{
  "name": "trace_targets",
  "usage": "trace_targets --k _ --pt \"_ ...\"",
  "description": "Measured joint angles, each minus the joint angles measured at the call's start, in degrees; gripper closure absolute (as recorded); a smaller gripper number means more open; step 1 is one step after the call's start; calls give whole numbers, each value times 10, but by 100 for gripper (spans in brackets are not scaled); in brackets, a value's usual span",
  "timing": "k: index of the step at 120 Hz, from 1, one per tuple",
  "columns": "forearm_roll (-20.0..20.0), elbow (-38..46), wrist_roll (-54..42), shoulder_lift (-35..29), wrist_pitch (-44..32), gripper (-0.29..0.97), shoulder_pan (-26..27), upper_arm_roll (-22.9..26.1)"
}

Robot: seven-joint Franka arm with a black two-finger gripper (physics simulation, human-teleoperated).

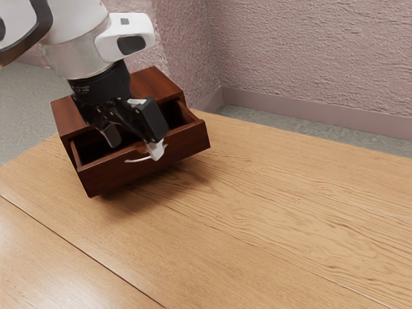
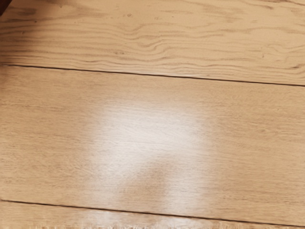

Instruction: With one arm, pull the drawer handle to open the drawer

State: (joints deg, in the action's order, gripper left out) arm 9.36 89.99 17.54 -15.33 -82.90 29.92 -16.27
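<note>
A small dark-brown wooden cabinet (image 1: 158,80) stands on the table at the exterior view's left. Its single drawer (image 1: 183,138) is slid out toward the viewer, and the hollow inside shows behind the front panel. A thin silver handle (image 1: 137,159) sits on that front panel. My black gripper (image 1: 134,145) hangs over the drawer front, open, fingers spread along the handle's line. One fingertip (image 1: 156,152) is down at the handle's right end; the other (image 1: 112,136) is over the drawer's hollow. In the wrist view the tabletop (image 2: 152,95) lies below the hand.
The light wooden table (image 1: 257,219) stretches wide in front of the drawer and to the exterior view's right. A pink textured wall (image 1: 309,45) and grey floor (image 1: 302,125) lie behind the table's far edge.
</note>
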Motion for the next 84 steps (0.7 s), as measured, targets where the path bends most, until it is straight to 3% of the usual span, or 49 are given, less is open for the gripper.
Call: trace_targets --k 27,84 --pt "14 104 18 -1 -88 0 -12 -22" --pt "17 123 -37 3 -131 0 -16 -17"
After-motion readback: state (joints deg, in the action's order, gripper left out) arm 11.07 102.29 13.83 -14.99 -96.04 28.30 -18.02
